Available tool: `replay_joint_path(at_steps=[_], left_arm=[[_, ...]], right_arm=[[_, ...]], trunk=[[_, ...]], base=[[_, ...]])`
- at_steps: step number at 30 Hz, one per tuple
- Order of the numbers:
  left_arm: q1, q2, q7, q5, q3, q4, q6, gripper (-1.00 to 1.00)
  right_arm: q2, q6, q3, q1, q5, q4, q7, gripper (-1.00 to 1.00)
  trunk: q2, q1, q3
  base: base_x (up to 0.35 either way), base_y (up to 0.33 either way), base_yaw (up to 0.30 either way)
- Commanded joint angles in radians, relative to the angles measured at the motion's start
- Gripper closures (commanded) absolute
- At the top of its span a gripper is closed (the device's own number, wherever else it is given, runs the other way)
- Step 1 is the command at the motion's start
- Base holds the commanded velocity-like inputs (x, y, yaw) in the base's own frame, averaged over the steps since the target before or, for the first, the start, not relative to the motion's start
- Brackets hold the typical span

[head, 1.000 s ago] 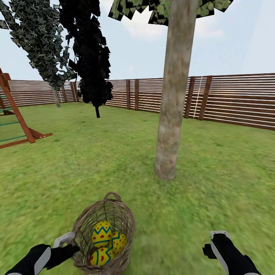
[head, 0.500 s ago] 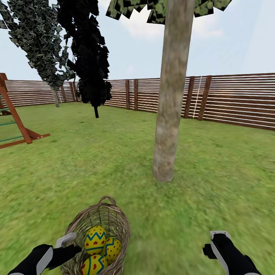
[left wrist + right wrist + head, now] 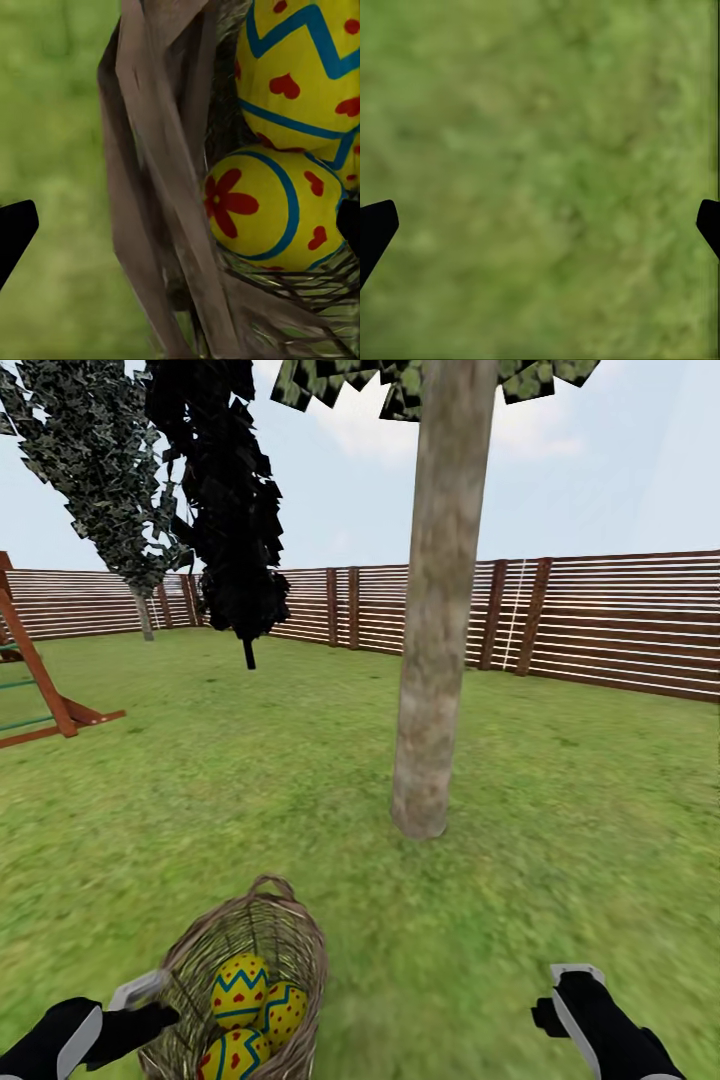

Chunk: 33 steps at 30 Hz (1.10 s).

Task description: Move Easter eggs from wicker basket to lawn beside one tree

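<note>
The wicker basket (image 3: 190, 970) stands on the lawn (image 3: 560, 830) at the lower left of the head view. Three Easter eggs lie in it: one (image 3: 238, 990) on top, one (image 3: 284, 1012) to its right, one (image 3: 232, 1056) nearest me. My left gripper (image 3: 150, 1010) is at the basket's left side. In the left wrist view it (image 3: 180, 225) is open, with the basket wall (image 3: 161, 187) between the fingers and two eggs (image 3: 300, 67) (image 3: 262, 210) just beyond. My right gripper (image 3: 572, 1000) (image 3: 540, 225) hangs open over bare grass. The tree (image 3: 430, 660) rises just beyond the basket.
A brown slat fence (image 3: 610, 620) rings the garden. An almost black tree (image 3: 235, 510) and a dark columnar tree (image 3: 100, 480) stand at the back left. Part of a wooden play frame (image 3: 40, 690) shows at the left edge. Open grass lies around the trunk's foot.
The whole view has shifted a little, so the tree sits further left. My left arm and the basket at its fingertips have slid left and lower in the picture. The right arm is unchanged.
</note>
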Motion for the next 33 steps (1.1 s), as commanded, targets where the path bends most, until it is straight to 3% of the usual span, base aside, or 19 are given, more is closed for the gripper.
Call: replay_joint_path(at_steps=[1,33], left_arm=[[0.000,-0.003,-0.001,0.000,0.007,-0.001,0.008,-1.00],[0.000,-0.007,0.006,0.000,0.010,0.000,0.008,-1.00]], right_arm=[[0.000,0.004,0.000,0.000,-0.003,-0.001,-0.003,-1.00],[0.002,0.004,0.003,0.000,-0.002,0.001,-0.003,-1.00]], trunk=[[0.000,0.000,-0.001],[0.210,-0.115,0.093]], base=[[0.000,-0.108,0.000],[0.000,-0.003,0.000]])
